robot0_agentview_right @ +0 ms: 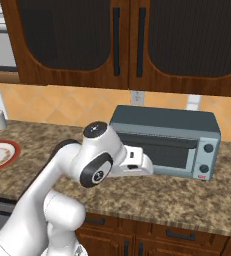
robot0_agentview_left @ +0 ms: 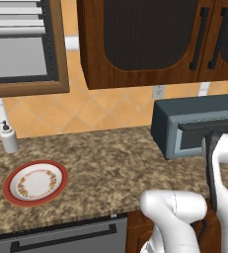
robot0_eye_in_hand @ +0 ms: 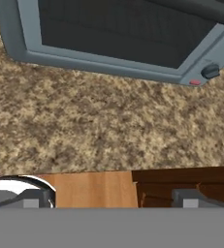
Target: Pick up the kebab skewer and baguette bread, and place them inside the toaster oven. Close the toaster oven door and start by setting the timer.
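Granite counter (robot0_agentview_left: pixel 100 158) runs under dark wood cabinets (robot0_agentview_right: pixel 137 40), with a plate (robot0_agentview_left: pixel 35 183) at lower left of the left base view and a soap dispenser (robot0_agentview_left: pixel 8 137) behind it. The oven (robot0_agentview_right: pixel 167 140) sits at centre right of the right base view, door (robot0_agentview_right: pixel 159 152) shut, two knobs (robot0_agentview_right: pixel 207 157) down its right side. The gripper (robot0_eye_in_hand: pixel 111 203) hangs before the door at the counter's edge, fingers (robot0_eye_in_hand: pixel 36 199) spread wide, holding nothing. The door looks rigid and hinged low, so the bar handle (robot0_agentview_right: pixel 157 140) seems the sensible place to grasp. Skewer and bread cannot be found on the visible counter or plate; whether they lie inside cannot be judged through the dark window. In the left base view the arm covers the oven's right half.
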